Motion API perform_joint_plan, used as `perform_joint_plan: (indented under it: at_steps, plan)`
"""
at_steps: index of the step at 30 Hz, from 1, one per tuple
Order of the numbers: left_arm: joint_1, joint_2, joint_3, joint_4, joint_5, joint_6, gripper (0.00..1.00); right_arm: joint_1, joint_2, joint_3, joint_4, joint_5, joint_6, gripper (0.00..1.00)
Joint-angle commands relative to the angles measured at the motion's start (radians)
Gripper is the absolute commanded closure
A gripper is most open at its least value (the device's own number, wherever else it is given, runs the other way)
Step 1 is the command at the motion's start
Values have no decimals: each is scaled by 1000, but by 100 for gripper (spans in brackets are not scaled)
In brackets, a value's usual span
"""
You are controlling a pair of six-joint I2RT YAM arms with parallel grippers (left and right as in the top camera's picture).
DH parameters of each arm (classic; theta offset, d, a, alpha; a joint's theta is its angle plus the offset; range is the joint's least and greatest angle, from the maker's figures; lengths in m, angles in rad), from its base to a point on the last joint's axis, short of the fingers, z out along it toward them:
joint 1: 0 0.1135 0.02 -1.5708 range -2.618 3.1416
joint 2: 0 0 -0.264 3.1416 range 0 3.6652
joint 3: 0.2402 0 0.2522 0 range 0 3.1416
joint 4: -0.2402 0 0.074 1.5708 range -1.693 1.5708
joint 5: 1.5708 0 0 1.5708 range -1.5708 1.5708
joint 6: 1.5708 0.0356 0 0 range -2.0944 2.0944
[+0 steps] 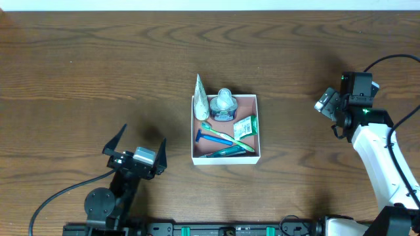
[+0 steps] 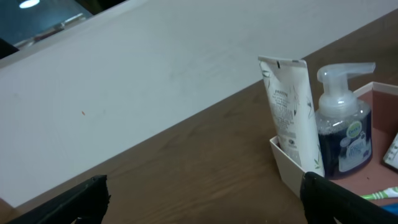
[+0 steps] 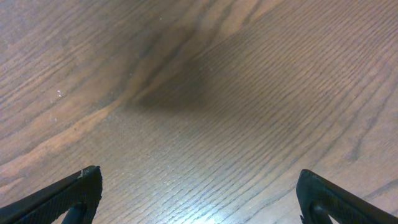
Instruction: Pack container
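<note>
Dark wooden table — container at its middle, well apart from both grippers: left gripper spread wide at its lower left, right gripper spread wide, off right.

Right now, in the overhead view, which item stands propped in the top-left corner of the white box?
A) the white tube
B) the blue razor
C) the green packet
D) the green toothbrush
A: the white tube leans upright in that corner of the container, beside the pump bottle, while the razor, toothbrush and packet lie flat on its floor.
</note>
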Motion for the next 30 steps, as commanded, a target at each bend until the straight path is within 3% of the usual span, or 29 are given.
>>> perform_joint_plan:
  at_steps: [1, 14, 22, 30]
  plan:
    - [14, -25, -43, 49, 17, 5, 2, -8, 5, 5, 0, 14, 14, 1]
    - [96, -25, -156, 10, 57, 3, 2, -8, 5, 5, 0, 14, 14, 1]
    - [101, -25, -162, 23, -51, 5, 2, -8, 5, 5, 0, 14, 14, 1]
    - [101, -24, -163, 24, -59, 1, 2, -8, 5, 5, -1, 14, 14, 1]
